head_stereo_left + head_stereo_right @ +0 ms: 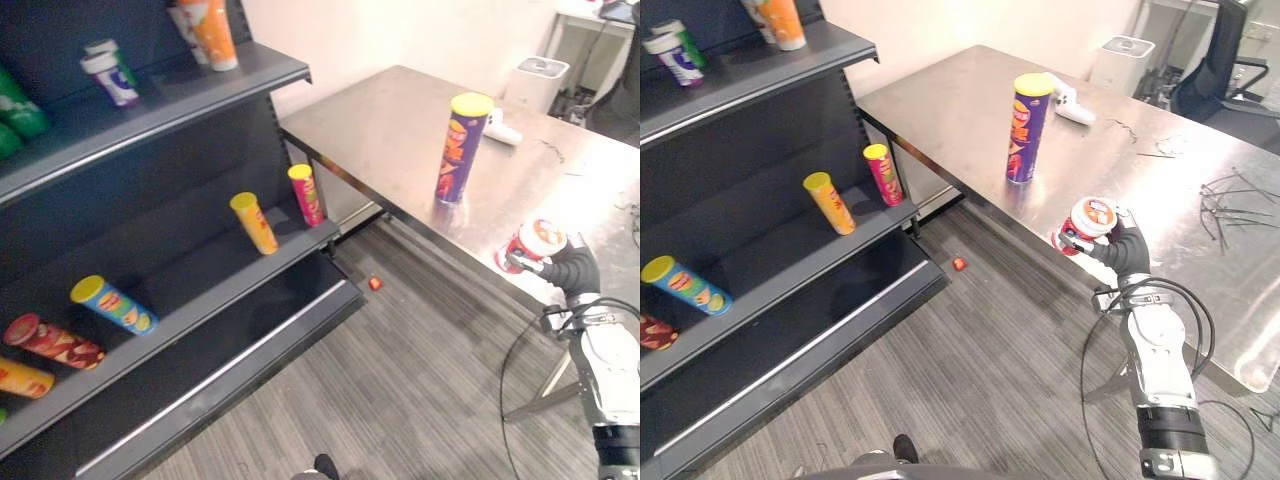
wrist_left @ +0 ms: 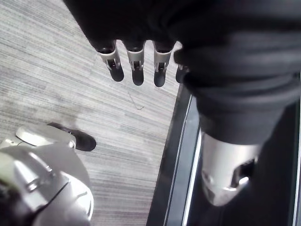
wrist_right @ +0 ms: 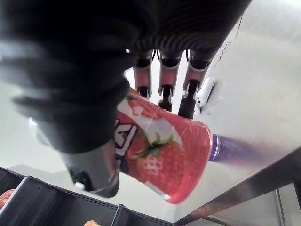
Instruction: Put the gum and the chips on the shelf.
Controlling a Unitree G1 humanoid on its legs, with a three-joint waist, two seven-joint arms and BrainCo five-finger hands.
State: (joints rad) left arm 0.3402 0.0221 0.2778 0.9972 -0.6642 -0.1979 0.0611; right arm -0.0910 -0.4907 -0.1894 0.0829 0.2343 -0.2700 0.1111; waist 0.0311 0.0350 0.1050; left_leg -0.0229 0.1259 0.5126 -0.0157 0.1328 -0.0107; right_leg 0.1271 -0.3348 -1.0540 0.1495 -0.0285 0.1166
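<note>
**Currently: gum tub in right hand, chips can on table**

- Shelf: dark, several tiers, stands left of the table, its end just beside the table's near-left corner. The middle tier carries a blue can, a yellow can and a pink can, all upright. The pink one is nearest the table.
- Chips can: purple with a yellow lid, upright on the table, back from the near edge, untouched.
- Right hand: at the table's near edge, fingers and thumb curled round the gum tub. The tub is red with a strawberry print and a white lid, and it is tilted. Its base is clear of the table top.
- Left hand: off the table, hanging over the striped floor by the shelf's bottom ledge, fingers straight, holding nothing.
- White gadget: lying on the table just behind the chips can.
- Red bit: small, on the floor in front of the table's near edge, between table and shelf.
</note>
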